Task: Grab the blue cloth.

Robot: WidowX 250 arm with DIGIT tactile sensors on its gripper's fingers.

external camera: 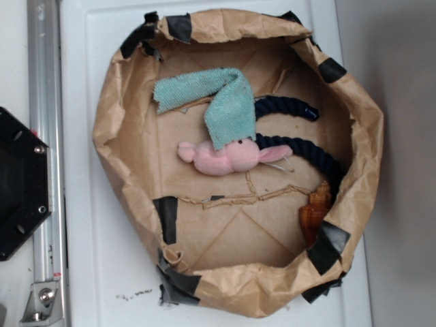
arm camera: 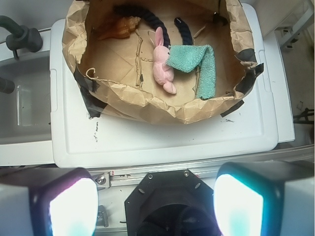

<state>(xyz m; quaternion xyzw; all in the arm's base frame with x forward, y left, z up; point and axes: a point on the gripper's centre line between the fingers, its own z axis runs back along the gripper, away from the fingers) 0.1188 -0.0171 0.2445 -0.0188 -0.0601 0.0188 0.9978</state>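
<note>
Teal-blue and fuzzy, the blue cloth (external camera: pixel 216 102) (arm camera: pixel 197 66) lies inside a brown paper basket (external camera: pixel 122 136) (arm camera: pixel 147 105), in its upper part in the exterior view. It is a small terry cloth, folded into a bent shape: one arm runs flat to the left, the other arm hangs down and its lower edge covers the head of a pink plush toy (external camera: pixel 221 157) (arm camera: pixel 161 66). The cloth and the toy are touching.

A dark navy rope (external camera: pixel 306 146) (arm camera: pixel 147 17) curves just beside the cloth on its right and passes behind the toy. A brown shell-like object (external camera: pixel 315 211) (arm camera: pixel 118 28) rests against the basket wall, well apart from the cloth.

The basket walls are crumpled paper, standing up all around and held with pieces of black tape (external camera: pixel 165 218) (arm camera: pixel 88 101). The floor of the basket below the toy is bare, creased paper. The basket stands on a white plastic lid (external camera: pixel 88 272) (arm camera: pixel 162 142), smooth and flat, with a grey metal rail (external camera: pixel 44 102) along one side.

In the wrist view the gripper (arm camera: pixel 147 204) is far from the basket, above the black base of the robot (external camera: pixel 17 184) (arm camera: pixel 165 206). Its two fingertips (arm camera: pixel 71 206) glow pale and stand wide apart, released, with nothing between them.
</note>
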